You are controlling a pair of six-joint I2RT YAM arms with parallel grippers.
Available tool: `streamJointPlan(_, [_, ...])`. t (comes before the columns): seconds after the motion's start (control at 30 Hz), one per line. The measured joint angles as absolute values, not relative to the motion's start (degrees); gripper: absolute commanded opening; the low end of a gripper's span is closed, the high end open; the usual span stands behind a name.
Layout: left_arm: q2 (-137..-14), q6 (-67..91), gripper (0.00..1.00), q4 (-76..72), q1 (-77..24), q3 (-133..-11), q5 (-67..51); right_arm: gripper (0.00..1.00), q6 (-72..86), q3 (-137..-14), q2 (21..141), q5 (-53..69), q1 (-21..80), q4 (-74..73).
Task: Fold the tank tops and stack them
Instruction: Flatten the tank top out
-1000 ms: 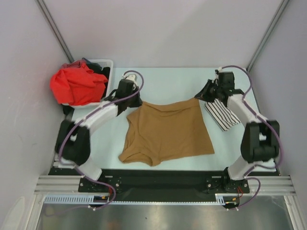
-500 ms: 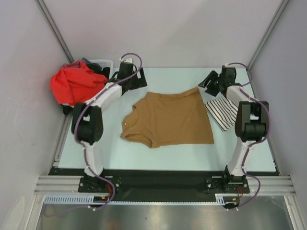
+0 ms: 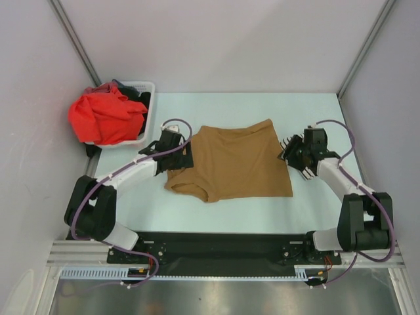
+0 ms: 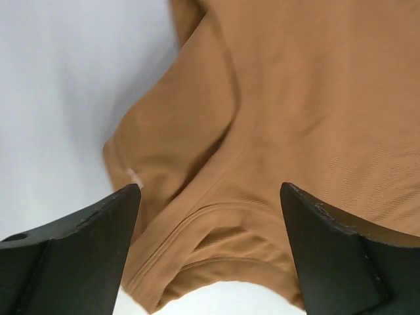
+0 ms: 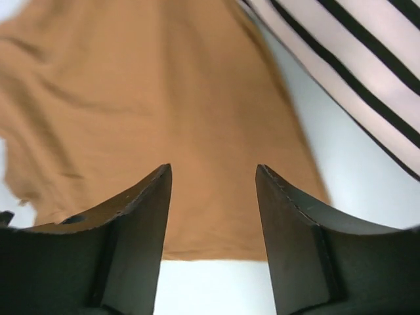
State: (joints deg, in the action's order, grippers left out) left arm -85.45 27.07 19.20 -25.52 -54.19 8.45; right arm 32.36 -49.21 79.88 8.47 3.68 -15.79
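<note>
Now | left end effector agape, seemingly low | right end effector likewise

Plain tan-brown tank top, white tank top with thin black stripes at its 3 o'clock, red cloth in white basket, pale green table

I am seeing both arms reaching in toward the middle, each from its own side. My left arm is lying low, its elbow bending back near its base and its forearm stretching out to the right. The left pincer is standing wide open, with nothing between its two black fingers. My right arm is bending too, with its forearm pointing up and left. The right pincer is gaping less wide and is gripping nothing.
</note>
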Motion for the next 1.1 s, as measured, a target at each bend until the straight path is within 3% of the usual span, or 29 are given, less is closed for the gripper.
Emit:
streamJointPlan(0.43, [-78.6,31.9,0.90,15.0,-24.7,-41.2,11.2,0.54,40.1,-33.7,66.7,1.3,3.0,-22.8])
streamJointPlan(0.77, [-69.6,36.6,0.87,10.6,-22.4,-28.8,10.1,0.50,46.1,-31.1,67.7,-3.1,3.6,-25.1])
streamJointPlan(0.83, [-67.0,37.1,0.79,10.7,-22.4,-27.6,10.0,0.36,46.9,-30.5,68.1,-3.2,3.6,-24.9])
streamJointPlan(0.9, [-65.4,37.7,0.63,10.7,-22.4,-27.1,9.9,0.15,47.6,-30.3,68.4,-3.3,3.6,-24.2])
streamJointPlan(1.0, [-64.4,37.8,0.49,10.1,-22.4,-26.0,9.7,0.05,48.9,-30.1,69.1,-3.3,3.6,-24.0])
streamJointPlan(1.1, [-63.7,37.8,0.49,9.6,-22.4,-24.3,9.7,0.05,49.5,-29.7,68.5,-3.7,3.6,-24.1])
